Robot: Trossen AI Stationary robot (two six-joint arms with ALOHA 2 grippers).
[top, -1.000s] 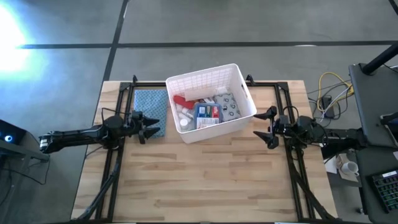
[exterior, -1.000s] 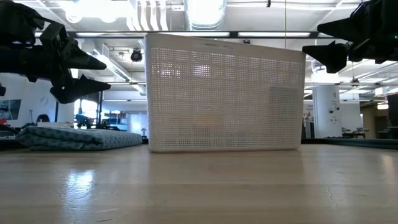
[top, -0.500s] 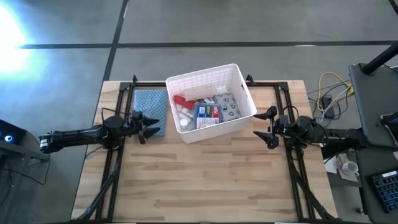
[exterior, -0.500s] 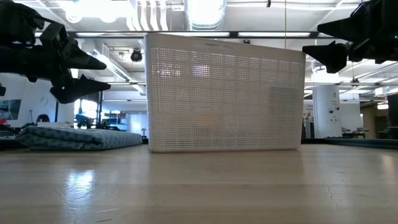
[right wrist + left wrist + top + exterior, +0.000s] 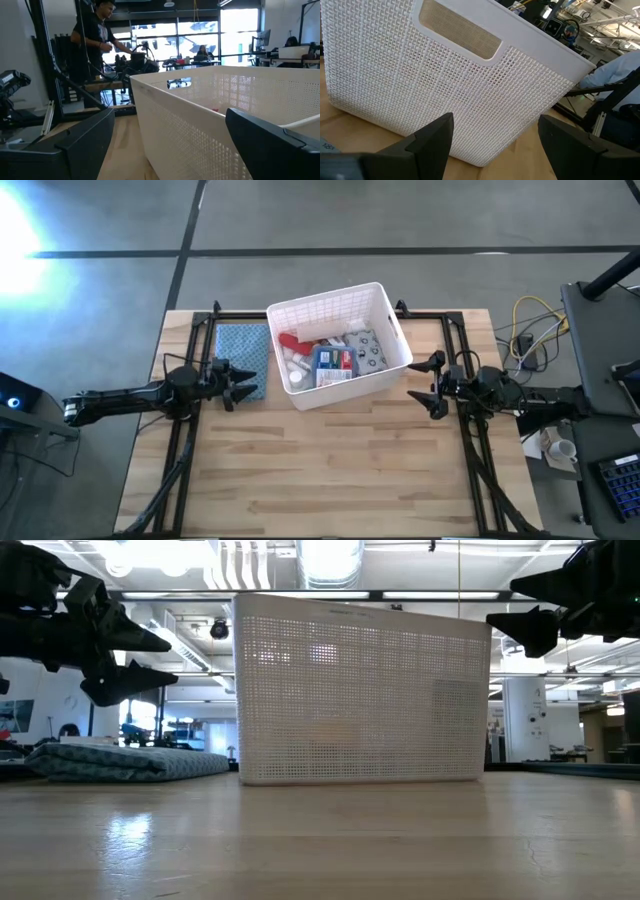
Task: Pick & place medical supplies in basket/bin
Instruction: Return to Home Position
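The white lattice basket (image 5: pixel 340 340) stands on the table's far middle, and shows wide in the low view (image 5: pixel 362 690). Inside it lie the medical supplies (image 5: pixel 330 358): white bottles, a red piece, a red-white-blue box and grey packets. My left gripper (image 5: pixel 246 383) hovers open to the basket's left, above the table, fingers toward the basket wall (image 5: pixel 445 85). My right gripper (image 5: pixel 432 385) hovers open to the basket's right, facing its wall (image 5: pixel 200 125). Neither touches anything.
A blue-grey folded cloth (image 5: pixel 243 350) lies flat on the table left of the basket, just beyond my left gripper. Black frame rails (image 5: pixel 190 430) run along both table sides. Bare wood (image 5: pixel 330 470) spreads toward the near edge. A person (image 5: pixel 92 40) stands in the room beyond.
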